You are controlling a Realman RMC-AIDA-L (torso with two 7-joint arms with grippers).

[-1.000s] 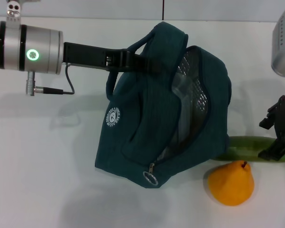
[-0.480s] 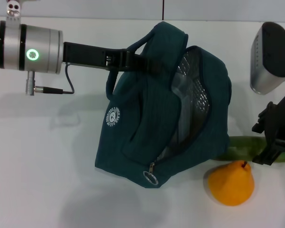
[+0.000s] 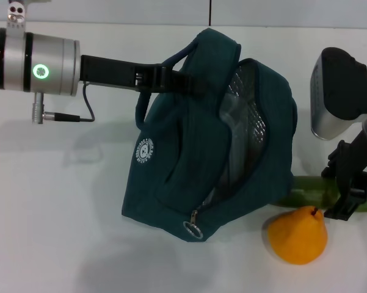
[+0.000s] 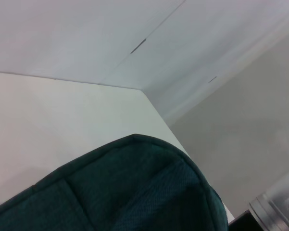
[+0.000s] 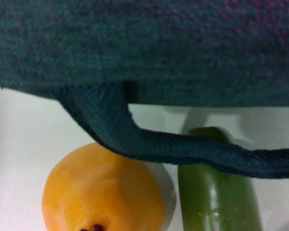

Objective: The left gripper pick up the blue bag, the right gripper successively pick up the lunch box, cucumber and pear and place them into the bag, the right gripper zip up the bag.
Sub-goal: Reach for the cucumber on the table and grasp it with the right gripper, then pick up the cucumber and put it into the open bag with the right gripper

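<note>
My left gripper (image 3: 178, 82) reaches in from the left and is shut on the top flap of the blue bag (image 3: 189, 165), holding it lifted with its zipper mouth open toward the right. Inside the foil lining shows a clear plastic shape, the lunch box (image 3: 230, 115). The cucumber (image 3: 305, 191) lies on the table behind the bag's lower right corner, and the pear (image 3: 297, 235) sits just in front of it. My right gripper (image 3: 338, 189) is open, one finger on each side of the cucumber's right part. In the right wrist view the bag's strap (image 5: 182, 149) crosses above the cucumber (image 5: 216, 197) and pear (image 5: 103, 192).
The white table (image 3: 61, 213) stretches out to the left and front of the bag. The right arm's silver wrist housing (image 3: 339, 97) hangs above the cucumber at the right edge. A wall seam (image 3: 210, 11) runs behind the table.
My right gripper has moved left and a little down, coming over the cucumber's right part. The left gripper and the bag have stayed still.
</note>
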